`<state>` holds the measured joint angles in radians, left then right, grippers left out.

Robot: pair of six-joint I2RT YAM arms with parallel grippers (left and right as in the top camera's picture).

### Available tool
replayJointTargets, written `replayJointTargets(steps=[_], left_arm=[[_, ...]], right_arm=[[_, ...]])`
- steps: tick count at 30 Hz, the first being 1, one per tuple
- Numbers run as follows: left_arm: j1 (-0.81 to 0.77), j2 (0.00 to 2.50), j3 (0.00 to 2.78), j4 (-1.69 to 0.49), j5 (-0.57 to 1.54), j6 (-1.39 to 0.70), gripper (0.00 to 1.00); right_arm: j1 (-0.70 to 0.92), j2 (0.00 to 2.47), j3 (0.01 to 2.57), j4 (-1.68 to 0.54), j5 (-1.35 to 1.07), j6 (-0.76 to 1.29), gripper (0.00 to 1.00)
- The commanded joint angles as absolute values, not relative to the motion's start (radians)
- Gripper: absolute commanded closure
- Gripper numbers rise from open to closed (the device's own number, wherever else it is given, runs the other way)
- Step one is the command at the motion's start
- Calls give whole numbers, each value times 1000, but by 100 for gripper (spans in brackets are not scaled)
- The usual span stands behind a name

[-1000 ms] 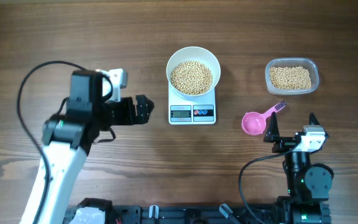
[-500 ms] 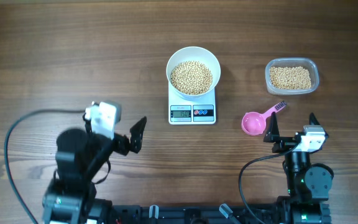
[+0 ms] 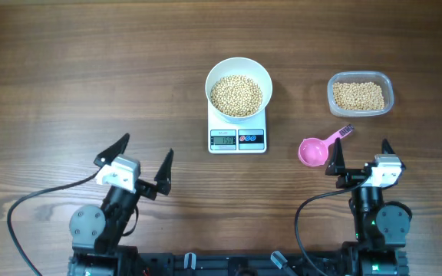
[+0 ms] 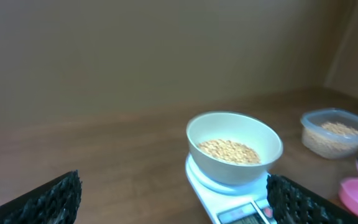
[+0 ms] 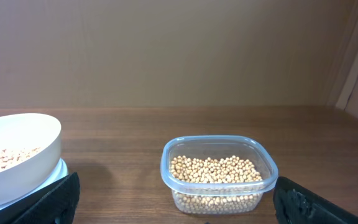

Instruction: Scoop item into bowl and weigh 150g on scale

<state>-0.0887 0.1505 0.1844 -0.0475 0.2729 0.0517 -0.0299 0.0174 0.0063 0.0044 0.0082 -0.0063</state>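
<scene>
bowl [image 3: 239, 66] of beans [image 3: 236, 96] sits on the scale [image 3: 238, 139] to be weighed; left tool [image 3: 147, 144] and right tool [image 3: 359, 143] rest spread apart, empty, at the counter's [image 3: 221, 199] near edge.

the overhead view looks straight down on the table [image 3: 90, 61]. the left wrist view looks low across it toward the bowl [image 4: 229, 171] on the scale [image 4: 219, 194]; the right wrist view sits nearer the clear tub [image 5: 216, 198]. both wrist views share bowl and tub.

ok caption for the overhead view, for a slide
White bowl of beans on the scale, pink scoop by the clear tub, left gripper and right gripper open, empty.
</scene>
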Motion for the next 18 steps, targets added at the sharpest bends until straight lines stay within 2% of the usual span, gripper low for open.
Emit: replayJointTargets(steps=[1, 18], left_arm=[[-47, 120, 134, 14, 220, 10, 0], [-33, 12, 6, 135, 196, -12, 0]], right_arm=[[-34, 5, 5, 6, 2, -23, 0], [-34, 5, 5, 6, 2, -23, 0]])
